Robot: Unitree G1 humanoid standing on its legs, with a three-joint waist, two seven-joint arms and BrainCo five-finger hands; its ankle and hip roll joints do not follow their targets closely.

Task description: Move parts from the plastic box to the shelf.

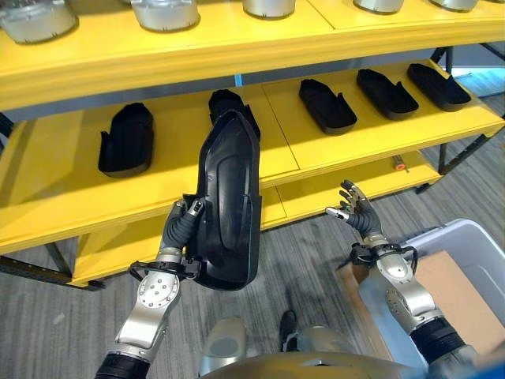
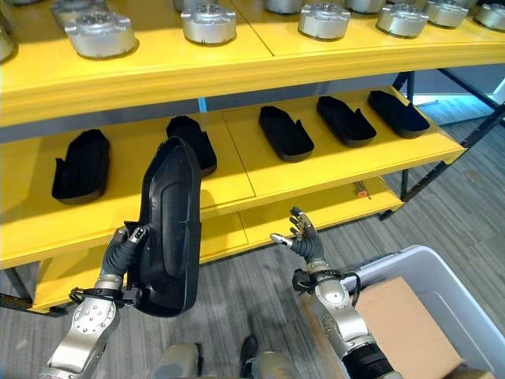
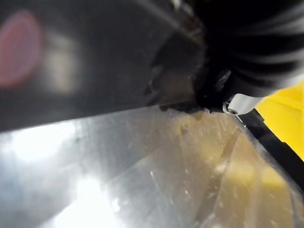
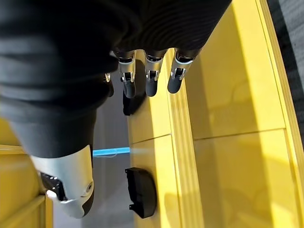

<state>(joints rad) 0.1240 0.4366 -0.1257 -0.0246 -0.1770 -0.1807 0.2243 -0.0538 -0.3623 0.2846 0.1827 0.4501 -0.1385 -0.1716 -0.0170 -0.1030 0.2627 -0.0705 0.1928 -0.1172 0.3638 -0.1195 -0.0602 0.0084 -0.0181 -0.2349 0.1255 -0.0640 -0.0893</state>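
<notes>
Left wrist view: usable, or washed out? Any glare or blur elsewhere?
Left wrist view: too close, soft focus, with bright glare patches on the glossy black part and a pinkish reflection on it. Left eye view: evenly lit, the left hand and part are readable. Right wrist view: the right hand is fairly clear, and the yellow shelf shows soft sheen, not blown out.

Yellow shelf with black parts

Long black part upright before shelf
</notes>
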